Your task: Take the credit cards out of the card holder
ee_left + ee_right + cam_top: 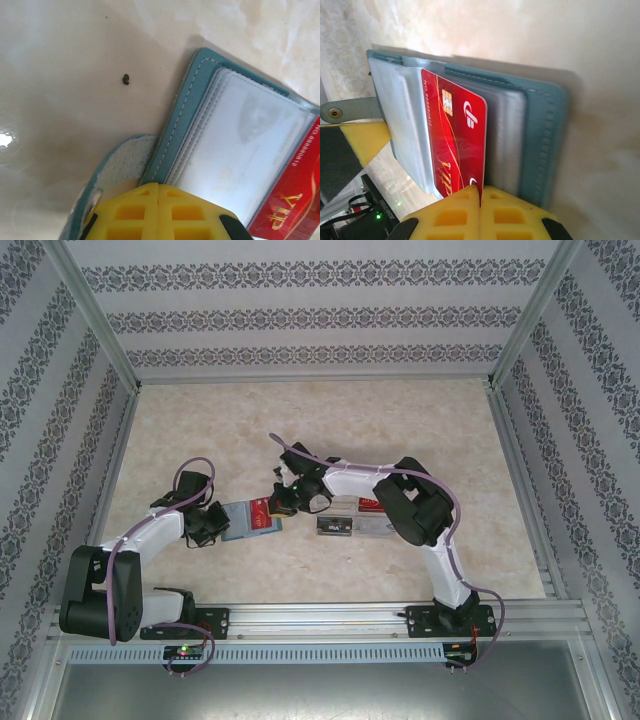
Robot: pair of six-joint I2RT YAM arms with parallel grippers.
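The right fingers (480, 210) are closed flat on a long edge of a red card (455, 135), near a corner. The card is pinched between them, while most of its length is tucked among the clear sleeves (407, 125) of the card holder (545, 130). The left fingers (158, 205) are pressed together at the holder's opposite edge, beside its strap (122, 162), and appear to pinch the cover there. The holder is laid open on the tabletop (330, 420), between the two arms. The card is judged light, stiff and glossy, so a slip is likely. It is best gripped well in from its edge and drawn straight along the sleeve. The holder is judged soft and light, and easily dragged along unless it is held back.
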